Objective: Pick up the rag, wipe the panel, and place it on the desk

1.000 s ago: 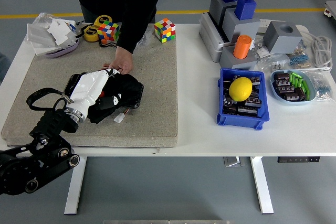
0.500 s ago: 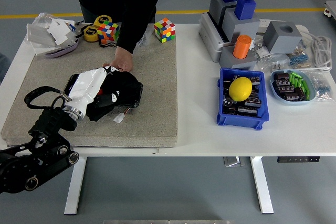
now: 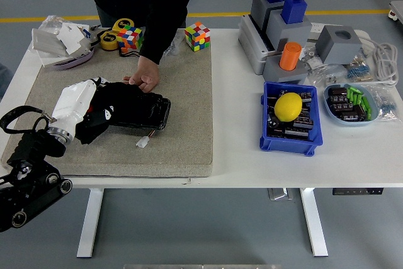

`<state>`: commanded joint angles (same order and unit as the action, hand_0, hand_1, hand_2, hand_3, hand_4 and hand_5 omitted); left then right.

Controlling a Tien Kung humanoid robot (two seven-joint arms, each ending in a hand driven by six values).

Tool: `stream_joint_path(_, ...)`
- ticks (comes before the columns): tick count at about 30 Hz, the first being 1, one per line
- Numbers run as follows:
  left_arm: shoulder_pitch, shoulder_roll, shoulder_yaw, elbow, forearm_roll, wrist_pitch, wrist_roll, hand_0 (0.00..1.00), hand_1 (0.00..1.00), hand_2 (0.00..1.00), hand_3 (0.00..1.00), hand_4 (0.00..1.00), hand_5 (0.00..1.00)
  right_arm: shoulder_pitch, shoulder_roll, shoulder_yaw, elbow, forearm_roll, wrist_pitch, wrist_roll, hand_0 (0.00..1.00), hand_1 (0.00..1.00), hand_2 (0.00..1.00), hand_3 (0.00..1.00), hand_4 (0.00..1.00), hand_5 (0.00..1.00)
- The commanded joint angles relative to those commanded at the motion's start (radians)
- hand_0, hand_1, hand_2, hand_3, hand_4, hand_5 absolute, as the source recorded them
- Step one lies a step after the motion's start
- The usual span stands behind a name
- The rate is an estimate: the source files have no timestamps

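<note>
From the head view you see your left hand (image 3: 75,102) in its white shell reaching in from the lower left, lying over the left end of the black rag (image 3: 129,110); its fingers are buried in the dark cloth and seem to be closed on it, though the tips themselves are hidden from you; the rag is bunched over a black panel on the beige mat (image 3: 182,137), toward the mat's left half, with a small white connector at the panel's lower edge; the mat rests flat on the white table (image 3: 239,168); a person stands at the far side, and the person's hand (image 3: 145,80) holds the black panel's upper edge, just beside your hand; two colour cubes (image 3: 197,35) sit along the mat's far edge, one near each side of the person's arm; well apart on the right you have a blue bin (image 3: 289,140) holding a yellow lemon (image 3: 289,106); your right arm is out of view.
</note>
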<state>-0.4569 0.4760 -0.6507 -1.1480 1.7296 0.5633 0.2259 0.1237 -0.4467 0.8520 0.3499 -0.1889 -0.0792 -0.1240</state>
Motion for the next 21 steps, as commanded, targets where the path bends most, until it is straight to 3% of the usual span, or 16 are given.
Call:
stream_joint_path(5,0.015,0.022,-0.036,0.013,0.009,-0.002,-0.002,0.189,0.11,0.597,0.676,0.533,0.002,-0.002,-0.003,0.002,-0.001,0.001,0.001,-0.004,0.72,0.627,0.675,0.629,0.998,0.634)
stream_joint_path(21,0.058,0.041,-0.172,0.082,0.019,0.0,-0.018,0.189,0.11,0.597,0.675,0.533,0.002,-0.003,0.0,0.009,0.0,0.0,-0.001,-0.005,0.72,0.627,0.675,0.63,0.998,0.634)
